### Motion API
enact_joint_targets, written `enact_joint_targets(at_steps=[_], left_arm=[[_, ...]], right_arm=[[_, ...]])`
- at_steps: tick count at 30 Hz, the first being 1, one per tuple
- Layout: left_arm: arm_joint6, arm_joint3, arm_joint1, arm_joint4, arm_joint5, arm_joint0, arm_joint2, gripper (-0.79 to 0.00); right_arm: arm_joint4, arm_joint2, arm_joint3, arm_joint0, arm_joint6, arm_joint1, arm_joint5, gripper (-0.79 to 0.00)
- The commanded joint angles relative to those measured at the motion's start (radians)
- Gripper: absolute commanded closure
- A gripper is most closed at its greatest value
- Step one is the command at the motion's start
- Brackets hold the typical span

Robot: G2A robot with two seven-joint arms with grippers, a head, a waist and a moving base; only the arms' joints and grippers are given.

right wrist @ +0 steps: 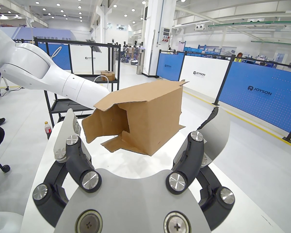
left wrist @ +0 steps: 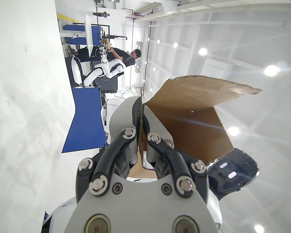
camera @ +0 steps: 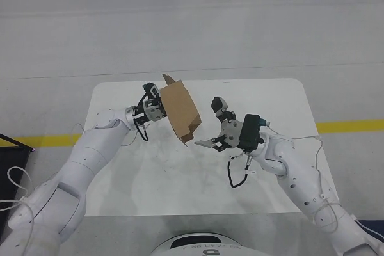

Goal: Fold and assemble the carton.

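So far done: the carton (camera: 179,114) is opened out from flat into a box-shaped sleeve, and its side walls stand squared to one another.
Left to do: most of the assembly, by my reckoning. The end flaps (right wrist: 104,124) on the open mouth hang loose and splayed, none tucked or closed. Another flap juts out free at the far end in the left wrist view. I put it at an early-to-middle stage.
Carton position: held up over the middle of the tabletop (camera: 275,96), tilted, between the two arms. Whether its low corner touches the tabletop I cannot tell.
Left fingers (left wrist: 122,120): pressed together on a single cardboard wall, the sheet's edge sandwiched between the two pads. They carry the carton from the side away from the other arm.
Right fingers (right wrist: 218,127): spread wide, holding nothing.
Carton versus right fingers: the open mouth with its loose flaps faces them. The carton sits just ahead of the tips, roughly on the centre line of the gap, with no contact that I can see.
Next need, my guess: the free fingers would have to press a loose flap inward while the pinch on the wall keeps the sleeve square. Thin cardboard may buckle, or the sleeve may skew, if pushed off-centre.
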Motion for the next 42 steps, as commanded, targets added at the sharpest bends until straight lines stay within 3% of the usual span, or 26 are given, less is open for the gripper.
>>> enact_joint_targets(at_steps=[1, 3, 9, 13, 18, 26, 31, 42], left_arm=[[0.000, 0.000, 0.000, 0.000, 0.000, 0.000, 0.000, 0.000], [0.019, -0.002, 0.000, 0.008, 0.016, 0.008, 0.003, 0.000], [-0.004, -0.002, -0.011, -0.029, 0.313, 0.038, 0.015, 0.000], [-0.058, 0.034, -0.022, -0.056, 0.385, 0.033, 0.009, 0.000], [-0.066, 0.077, -0.037, -0.014, 0.389, 0.017, 0.016, 0.000], [-0.064, 0.114, -0.053, 0.009, 0.313, 0.008, -0.005, 0.000], [-0.011, 0.126, -0.063, 0.095, 0.256, 0.007, 0.007, 0.000], [-0.014, 0.126, -0.065, 0.095, 0.249, 0.008, 0.004, 0.000]], right_arm=[[0.000, 0.000, 0.000, 0.000, 0.000, 0.000, 0.000, -0.785], [0.012, 0.000, -0.004, -0.003, -0.005, -0.001, 0.001, -0.785], [0.042, 0.015, -0.005, -0.016, -0.036, -0.005, 0.014, -0.785], [0.033, 0.001, -0.006, -0.008, -0.008, -0.013, 0.068, -0.785], [0.017, -0.014, -0.010, -0.004, -0.010, -0.021, 0.092, -0.785], [-0.047, -0.028, -0.013, -0.003, -0.009, -0.030, 0.137, -0.785], [-0.007, -0.033, -0.004, -0.009, -0.024, -0.037, 0.137, -0.785], [-0.027, -0.059, -0.003, 0.021, 0.064, -0.056, 0.229, -0.785]])
